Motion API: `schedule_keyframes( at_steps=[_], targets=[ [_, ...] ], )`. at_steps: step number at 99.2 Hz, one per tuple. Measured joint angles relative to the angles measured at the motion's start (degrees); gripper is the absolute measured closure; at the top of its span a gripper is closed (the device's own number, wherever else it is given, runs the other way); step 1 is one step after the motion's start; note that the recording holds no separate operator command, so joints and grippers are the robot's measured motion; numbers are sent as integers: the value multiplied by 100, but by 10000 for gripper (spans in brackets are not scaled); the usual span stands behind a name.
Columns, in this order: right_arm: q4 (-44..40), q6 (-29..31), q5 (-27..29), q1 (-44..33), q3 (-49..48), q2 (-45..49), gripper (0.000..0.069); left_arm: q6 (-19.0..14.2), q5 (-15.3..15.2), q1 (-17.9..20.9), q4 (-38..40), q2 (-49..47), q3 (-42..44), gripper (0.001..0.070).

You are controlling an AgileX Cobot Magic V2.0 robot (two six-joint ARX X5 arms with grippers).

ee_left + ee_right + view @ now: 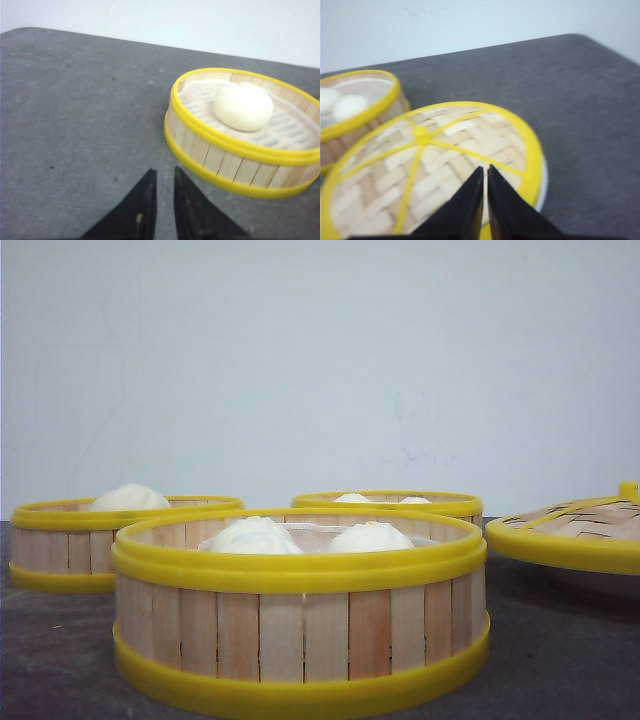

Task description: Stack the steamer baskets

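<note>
Sitting apart on the gray table (60,660): three steamer baskets, none stacked yet. Nearest, in the middle, the front basket (300,635) with two white buns (310,536) inside. Behind it on the left, the left basket (70,545) with one bun. Behind on the right, the back basket (400,503), with two small buns just peeking over the rim. Probably spread out like this so each one can be picked up alone.

Hanging over bare table just beside the left basket (240,135), the left gripper (165,200), jaws nearly closed with a thin gap, holding nothing. Hanging above the woven lid (435,165), the right gripper (485,195), jaws almost touching, also holding nothing. Under the lid, a thin white edge, maybe a plate (543,182), though too little shows to be sure.

Hard to see: no arms at all in the front view. Lid (575,530) cut off at the right edge there. Most of the back basket hidden behind the front one. Right wrist view a bit blurry. Floors of the baskets mostly hidden by the walls in the front view.
</note>
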Motion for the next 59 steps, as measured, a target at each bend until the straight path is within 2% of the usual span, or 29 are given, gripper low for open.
schedule_keyframes(
  at_steps=[14, 27, 42, 59],
  targets=[
    [431, 240, -184, 0, -9, 0, 681, -422, 4, 0, 212, 0, 2, 678],
    [1093, 619, -184, 0, 0, -2, 681, -651, 11, 0, 48, 98, 122, 679],
    [573, 1080, -151, 0, 413, 243, 682, -903, 13, 0, 24, 590, 791, 679],
    [332, 1056, -142, 0, 1600, 1344, 682, -905, 17, 0, 17, 1639, 2039, 679]
  ],
)
